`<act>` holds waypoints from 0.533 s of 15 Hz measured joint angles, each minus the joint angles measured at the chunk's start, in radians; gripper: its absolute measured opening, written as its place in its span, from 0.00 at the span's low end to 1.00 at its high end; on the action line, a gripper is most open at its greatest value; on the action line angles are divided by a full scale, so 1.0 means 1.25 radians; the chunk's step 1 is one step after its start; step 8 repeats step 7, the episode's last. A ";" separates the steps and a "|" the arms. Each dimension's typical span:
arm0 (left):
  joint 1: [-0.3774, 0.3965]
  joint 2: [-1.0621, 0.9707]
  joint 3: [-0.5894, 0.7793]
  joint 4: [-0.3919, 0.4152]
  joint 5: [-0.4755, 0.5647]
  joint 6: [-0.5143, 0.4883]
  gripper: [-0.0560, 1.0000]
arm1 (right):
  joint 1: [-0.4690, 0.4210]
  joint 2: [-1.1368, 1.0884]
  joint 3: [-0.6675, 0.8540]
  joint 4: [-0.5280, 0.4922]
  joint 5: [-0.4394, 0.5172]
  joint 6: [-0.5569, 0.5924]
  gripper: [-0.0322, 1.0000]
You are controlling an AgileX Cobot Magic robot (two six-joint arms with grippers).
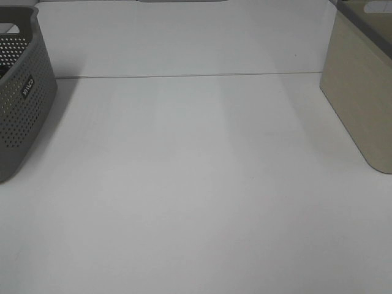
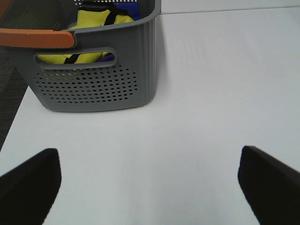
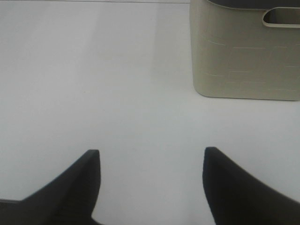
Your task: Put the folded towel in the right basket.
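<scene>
Both claws (image 2: 147, 187) (image 3: 151, 183) spread wide, holding nothing.

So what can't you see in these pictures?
- Folded towel: not clearly visible anywhere. Left wrist view shows yellow and blue fabric in the grey basket, its wall hiding most.
- Beige basket: inside hidden by its wall, cut off by edges.
- Both arms: outside the high view.
</scene>
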 joint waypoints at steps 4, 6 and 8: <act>0.000 0.000 0.000 0.000 0.000 0.000 0.98 | 0.000 0.000 0.000 0.000 0.000 0.000 0.62; 0.000 0.000 0.000 0.000 0.000 0.000 0.98 | 0.000 0.000 0.000 0.000 0.000 0.001 0.62; 0.000 0.000 0.000 0.000 0.000 0.000 0.98 | 0.000 0.000 0.000 0.000 0.000 0.001 0.62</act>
